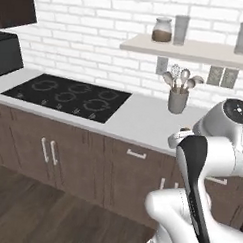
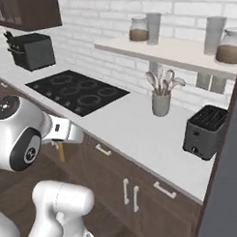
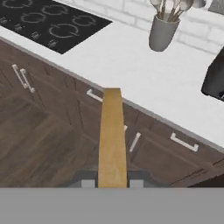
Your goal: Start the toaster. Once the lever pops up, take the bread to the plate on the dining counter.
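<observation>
My gripper [image 3: 112, 181] is shut on the bread [image 3: 112, 135], a thin tan slice seen edge-on that stands up between the two fingertips. From the right base view the bread [image 2: 60, 150] hangs below my hand, out in front of the cabinet doors and off the worktop. The dark boxy toaster [image 2: 205, 131] stands on the white worktop at the far right, well away from my hand; its corner [image 3: 214, 78] shows at the right edge of the hand view. The plate and the dining counter are out of view.
A grey utensil cup [image 2: 161, 102] with spoons stands by the wall, left of the toaster. The black cooktop [image 1: 69, 96] lies in the worktop further left. A wall shelf [image 2: 166, 48] carries jars. A dark appliance [image 2: 33, 51] sits at the far left. Brown cabinet fronts [image 3: 52, 100] and wooden floor lie below.
</observation>
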Robot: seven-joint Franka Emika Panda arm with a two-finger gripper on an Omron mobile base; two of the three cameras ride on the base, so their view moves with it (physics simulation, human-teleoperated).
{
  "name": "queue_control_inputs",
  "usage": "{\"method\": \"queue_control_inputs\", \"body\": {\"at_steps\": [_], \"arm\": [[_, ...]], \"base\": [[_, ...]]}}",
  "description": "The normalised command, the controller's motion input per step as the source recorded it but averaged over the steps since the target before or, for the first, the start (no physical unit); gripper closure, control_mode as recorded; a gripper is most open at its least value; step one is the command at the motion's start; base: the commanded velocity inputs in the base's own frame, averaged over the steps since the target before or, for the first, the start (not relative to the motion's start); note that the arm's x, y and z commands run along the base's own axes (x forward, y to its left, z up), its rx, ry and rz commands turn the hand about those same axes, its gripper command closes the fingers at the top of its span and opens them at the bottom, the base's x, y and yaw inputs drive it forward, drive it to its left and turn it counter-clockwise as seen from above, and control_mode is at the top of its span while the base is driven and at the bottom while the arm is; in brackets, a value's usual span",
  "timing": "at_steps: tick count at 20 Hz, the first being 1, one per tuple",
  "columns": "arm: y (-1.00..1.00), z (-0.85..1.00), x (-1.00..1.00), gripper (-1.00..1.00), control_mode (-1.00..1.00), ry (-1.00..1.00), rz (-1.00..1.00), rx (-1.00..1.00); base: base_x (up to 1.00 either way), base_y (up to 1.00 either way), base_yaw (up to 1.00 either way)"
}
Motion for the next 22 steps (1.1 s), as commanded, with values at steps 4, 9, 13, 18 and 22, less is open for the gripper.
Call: {"method": "queue_control_inputs", "body": {"at_steps": [4, 9, 13, 18, 22], "arm": [[0.0, 0.0, 0.0, 1.0, 1.0, 0.0, 0.0, 0.0], [0.0, 0.0, 0.0, 1.0, 1.0, 0.0, 0.0, 0.0], [0.0, 0.0, 0.0, 1.0, 1.0, 0.0, 0.0, 0.0], [0.0, 0.0, 0.0, 1.0, 1.0, 0.0, 0.0, 0.0], [0.0, 0.0, 0.0, 1.0, 1.0, 0.0, 0.0, 0.0]], "base": [[-0.16, 0.0, 1.0], [-0.09, 0.0, 1.0], [-0.01, 0.0, 1.0], [0.0, 0.0, 1.0], [0.0, 0.0, 1.0]]}}
